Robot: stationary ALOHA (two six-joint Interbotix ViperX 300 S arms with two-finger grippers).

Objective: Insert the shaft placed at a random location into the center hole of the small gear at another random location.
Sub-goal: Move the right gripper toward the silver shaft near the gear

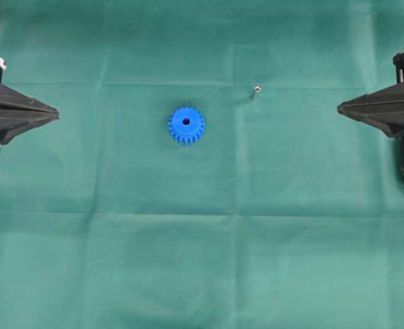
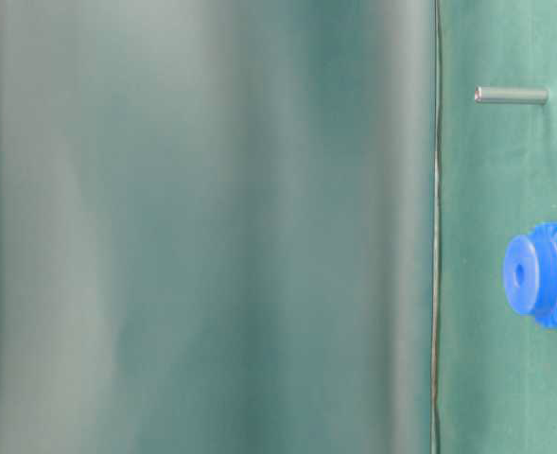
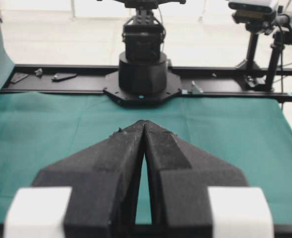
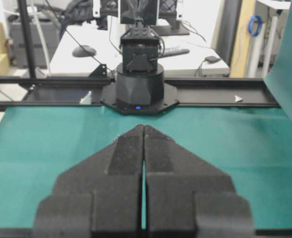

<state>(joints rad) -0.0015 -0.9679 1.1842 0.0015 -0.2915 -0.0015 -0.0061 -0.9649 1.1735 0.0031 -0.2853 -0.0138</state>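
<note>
Closed right end effector (image 1: 340,107) sits well apart from shaft (image 1: 254,91).

Matt blue plastic gear (image 1: 186,125), creased green cloth (image 1: 188,260)

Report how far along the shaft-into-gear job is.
Done: nothing yet. The shaft stands upright on the green cloth, apart from the small gear, whose center hole is empty. In hand: nothing; the left end effector and right end effector sit shut at the edges. Left: grasp the shaft, carry it over, insert it.
</note>
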